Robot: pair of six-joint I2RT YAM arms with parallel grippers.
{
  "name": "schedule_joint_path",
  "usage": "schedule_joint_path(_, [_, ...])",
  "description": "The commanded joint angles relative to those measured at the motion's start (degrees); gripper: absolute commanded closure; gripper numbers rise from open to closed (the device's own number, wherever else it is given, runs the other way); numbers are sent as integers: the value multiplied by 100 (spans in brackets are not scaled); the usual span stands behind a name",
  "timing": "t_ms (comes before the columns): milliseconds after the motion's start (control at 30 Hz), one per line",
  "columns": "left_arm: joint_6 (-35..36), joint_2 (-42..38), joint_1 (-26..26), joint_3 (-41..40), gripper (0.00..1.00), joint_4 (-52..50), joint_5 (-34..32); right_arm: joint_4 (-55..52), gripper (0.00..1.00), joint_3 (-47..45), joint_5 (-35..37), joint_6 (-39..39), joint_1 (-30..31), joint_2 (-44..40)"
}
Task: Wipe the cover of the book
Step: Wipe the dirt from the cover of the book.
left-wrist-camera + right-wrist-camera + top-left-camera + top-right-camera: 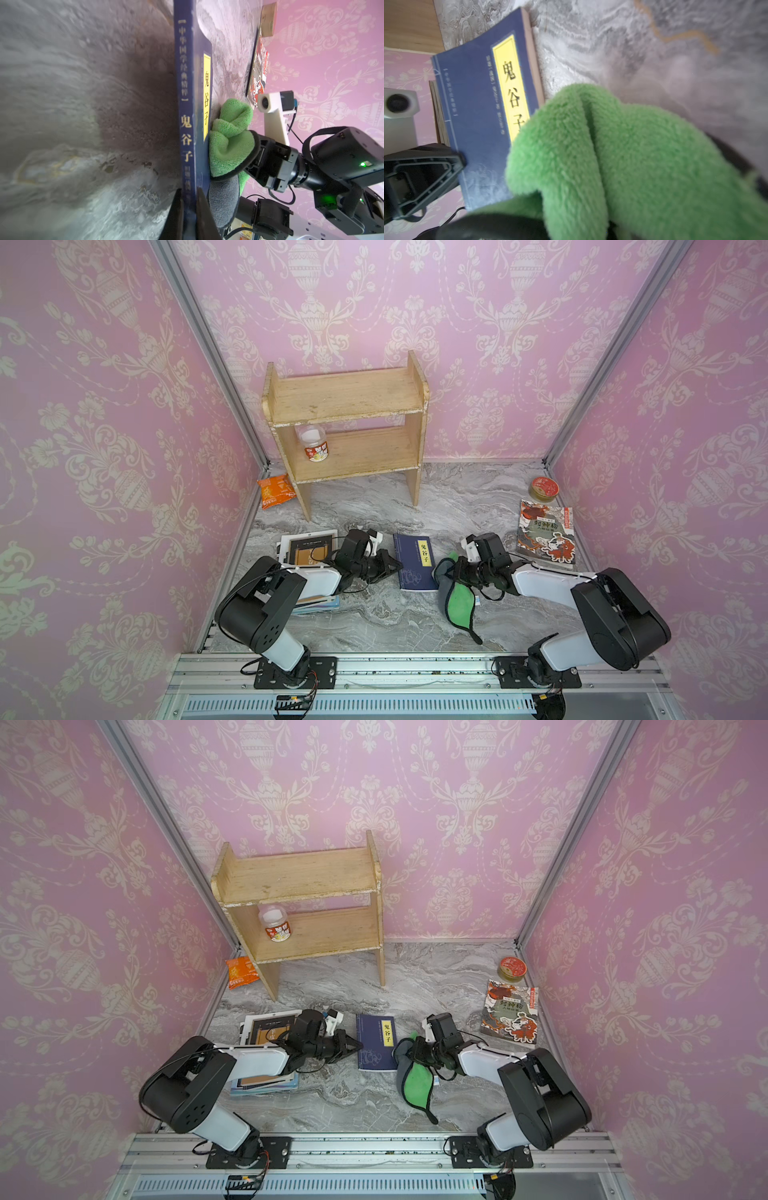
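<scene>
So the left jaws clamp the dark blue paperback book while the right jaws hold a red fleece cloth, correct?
No: the fleece cloth in the right jaws is green, not red, as the right wrist view shows; the rest holds.

The left pincer (189,194) clamps the blue book (195,99) at its spine edge, a green cloth (230,145) touching its cover.

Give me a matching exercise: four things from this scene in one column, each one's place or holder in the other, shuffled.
1 blue book
2 green cloth
3 white-lidded jar
4 red tin

A lower board of the wooden shelf
B held by the right gripper
C just beyond the illustrated book
D spine edge clamped by the left gripper

Pairs: 1-D, 2-B, 3-A, 4-C
</scene>
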Motion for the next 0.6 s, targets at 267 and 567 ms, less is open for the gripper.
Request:
schedule_joint_path(267, [2930, -1951, 399, 1846, 100, -5744, -1293, -2322, 100, 1539, 985, -385, 644, 534])
schedule_joint_path(567, [3558, -2709, 719, 2604, 100, -7793, -2787, -2884, 100, 4430, 888, -538, 1772, 2288])
